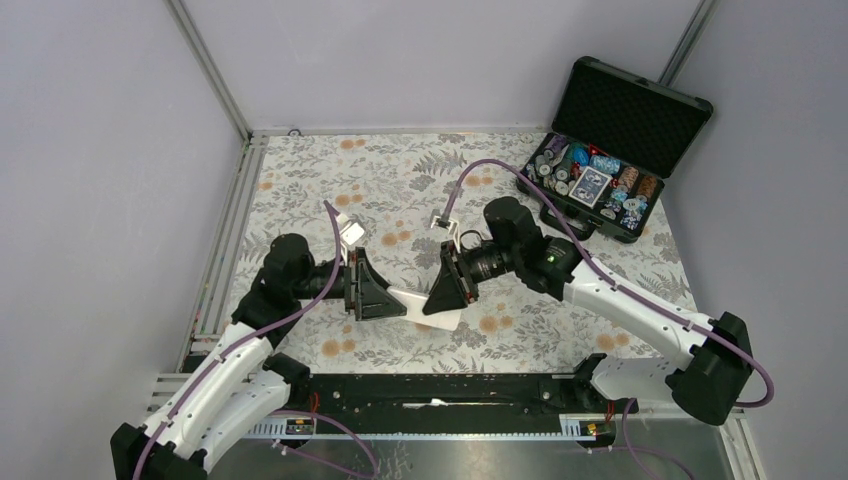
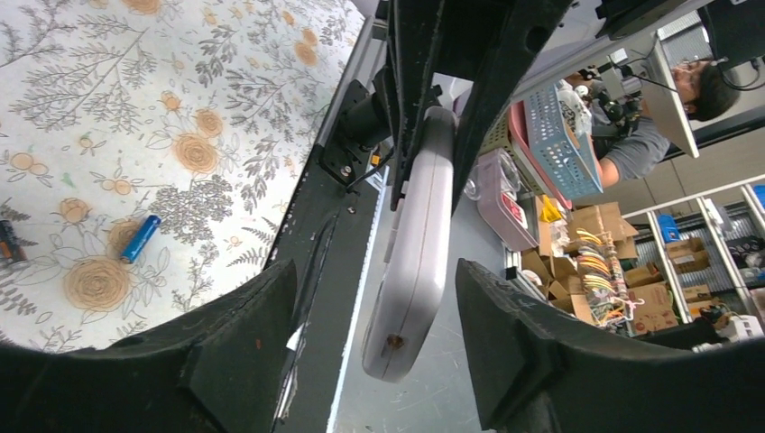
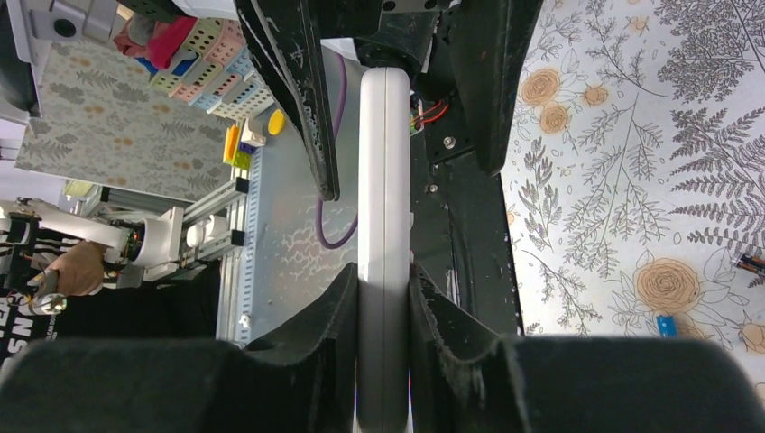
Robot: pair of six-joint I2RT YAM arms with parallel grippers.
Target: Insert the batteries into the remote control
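The white remote control (image 1: 424, 306) hangs in the air between my two grippers, above the floral table cover. My right gripper (image 3: 383, 275) is shut on one end of it, both pads pressed against its sides; the remote (image 3: 383, 180) runs straight away from that camera. My left gripper (image 2: 374, 271) is open around the remote's other, rounded end (image 2: 410, 280), with a gap on each side. A bright blue battery (image 2: 140, 238) lies on the cover, and a dark cell (image 2: 7, 244) lies near it. The blue battery (image 3: 666, 325) also shows in the right wrist view. I see no batteries in the top view.
A black hard case (image 1: 600, 170) with a foam lid stands open at the back right, holding poker chips and cards. A black rail (image 1: 430, 390) runs along the near edge between the arm bases. Metal frame posts stand at the table's left edge.
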